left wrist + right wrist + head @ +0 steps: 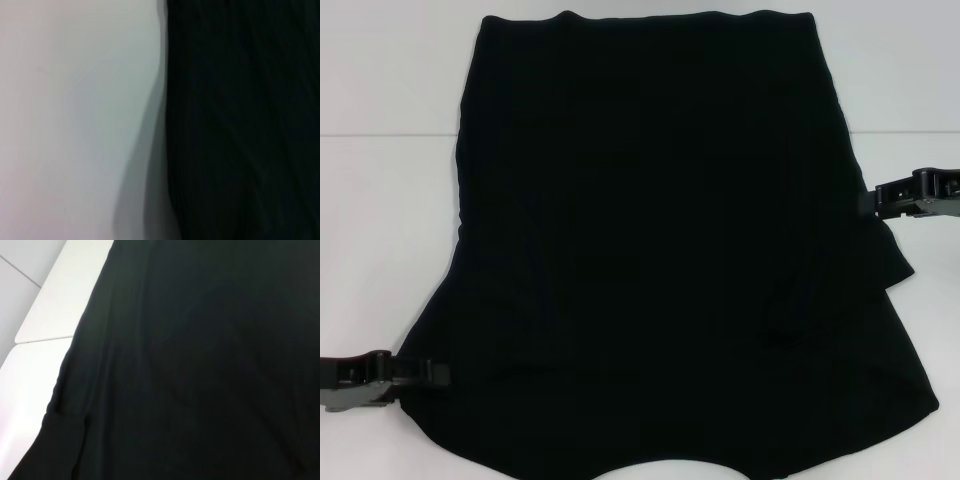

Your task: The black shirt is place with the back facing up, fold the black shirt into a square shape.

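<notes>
Black fabric fills most of the white table point(380, 220): the black shirt point(660, 250) lies flat, plain side up, its hem at the far edge and its wider shoulder part nearest the robot. The left gripper point(432, 374) sits at the near left edge of the cloth, touching it; whether its jaws are parted or pinching fabric I cannot tell. The right gripper point(882, 200) waits at the right edge, farther back, just above a small bunched flap; its jaws are equally unclear. Both seem stationed at the sides, probably to fold them inward.
</notes>
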Robot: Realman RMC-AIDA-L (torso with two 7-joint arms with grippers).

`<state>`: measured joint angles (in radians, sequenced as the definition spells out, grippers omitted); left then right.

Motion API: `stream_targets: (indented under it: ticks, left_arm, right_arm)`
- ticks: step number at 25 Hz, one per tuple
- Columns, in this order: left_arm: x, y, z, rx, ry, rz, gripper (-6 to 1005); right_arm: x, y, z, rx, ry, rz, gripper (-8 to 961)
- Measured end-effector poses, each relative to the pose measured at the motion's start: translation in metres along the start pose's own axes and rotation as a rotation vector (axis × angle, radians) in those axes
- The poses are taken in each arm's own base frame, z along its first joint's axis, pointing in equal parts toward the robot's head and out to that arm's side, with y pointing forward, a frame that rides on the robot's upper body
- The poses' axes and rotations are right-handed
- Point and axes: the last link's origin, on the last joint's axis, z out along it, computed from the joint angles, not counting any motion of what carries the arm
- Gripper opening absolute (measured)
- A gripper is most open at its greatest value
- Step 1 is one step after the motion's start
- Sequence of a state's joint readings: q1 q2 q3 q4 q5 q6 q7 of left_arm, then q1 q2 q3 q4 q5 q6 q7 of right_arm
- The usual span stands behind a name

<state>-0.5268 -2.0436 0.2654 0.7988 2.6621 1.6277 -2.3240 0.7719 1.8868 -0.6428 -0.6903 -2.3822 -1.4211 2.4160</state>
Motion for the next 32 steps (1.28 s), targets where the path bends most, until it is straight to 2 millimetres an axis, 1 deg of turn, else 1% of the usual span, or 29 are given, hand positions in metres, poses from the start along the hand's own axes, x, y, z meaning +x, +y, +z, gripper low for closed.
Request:
stream_targets:
  ticks: [3, 9, 14, 17, 20, 22, 27, 32]
  left_arm:
    - [0.001, 0.0, -0.001, 0.002, 0.007, 0.0, 601]
    - [0.001, -0.001, -0.001, 0.001, 0.009, 0.024, 480]
    - [0.004, 0.005, -0.001, -0.034, 0.031, 0.072, 380]
    - [0.005, 0.01, -0.001, -0.071, 0.038, 0.106, 173]
    - [0.006, 0.016, -0.003, -0.122, 0.049, 0.137, 109]
    - [0.007, 0.019, -0.004, -0.141, 0.054, 0.147, 66]
    - [0.014, 0.022, -0.003, -0.144, 0.063, 0.149, 66]
    - [0.02, 0.026, 0.001, -0.145, 0.062, 0.157, 66]
  right_arm:
    - [0.001, -0.001, -0.001, 0.001, -0.003, 0.005, 423]
    - [0.002, -0.005, -0.002, 0.014, -0.014, 0.014, 418]
    - [0.003, -0.01, -0.003, 0.041, 0.001, 0.006, 412]
    - [0.006, -0.01, -0.006, 0.038, 0.023, -0.001, 404]
    - [0.012, -0.011, -0.011, 0.02, 0.051, -0.002, 395]
    - [0.021, -0.013, -0.017, 0.012, 0.094, 0.002, 390]
    - [0.049, -0.023, -0.031, 0.018, 0.228, 0.026, 376]
    - [0.067, -0.026, -0.029, 0.025, 0.29, 0.006, 362]
